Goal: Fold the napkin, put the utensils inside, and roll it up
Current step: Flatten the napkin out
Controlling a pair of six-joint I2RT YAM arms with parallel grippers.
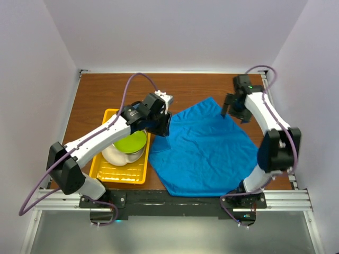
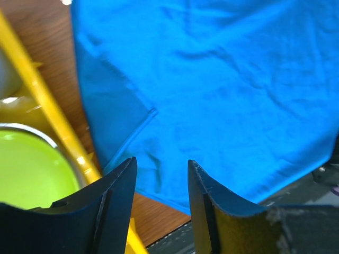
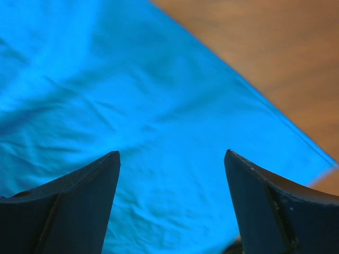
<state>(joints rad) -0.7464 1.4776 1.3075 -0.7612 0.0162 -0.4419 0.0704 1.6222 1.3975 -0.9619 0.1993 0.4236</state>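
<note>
The bright blue napkin [image 1: 204, 145] lies spread on the wooden table, with a small flap folded over at its left edge. It fills the left wrist view [image 2: 212, 90] and the right wrist view [image 3: 132, 121]. My left gripper [image 1: 163, 126] is open and empty, well above the napkin's left edge beside the yellow tray [image 1: 108, 169]. My right gripper [image 1: 226, 110] is open and empty above the napkin's far right corner. The fork is not visible in any view.
The yellow tray holds a bowl with a lime-green inside [image 1: 130, 143], also in the left wrist view [image 2: 26, 169]. The tray's rim [image 2: 47, 111] runs next to the napkin's left edge. Bare wood [image 1: 106, 90] lies behind the tray.
</note>
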